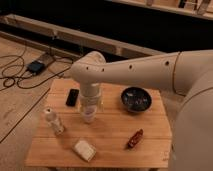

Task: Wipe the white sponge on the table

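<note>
Sponge (pixel 85 149), white and soft, lay flat by the near edge of the table (pixel 112 131), left of centre. It looked light and squashy, best pinched across its short sides from above. A bottle (pixel 53 120) stood just far-left of it, and a reddish packet (pixel 135 138) lay to the right. The gripper (pixel 89 112) hung farther back, between a phone (pixel 72 97) and a dark bowl (pixel 136 99). Whether it was released or clenched I could not tell.
</note>
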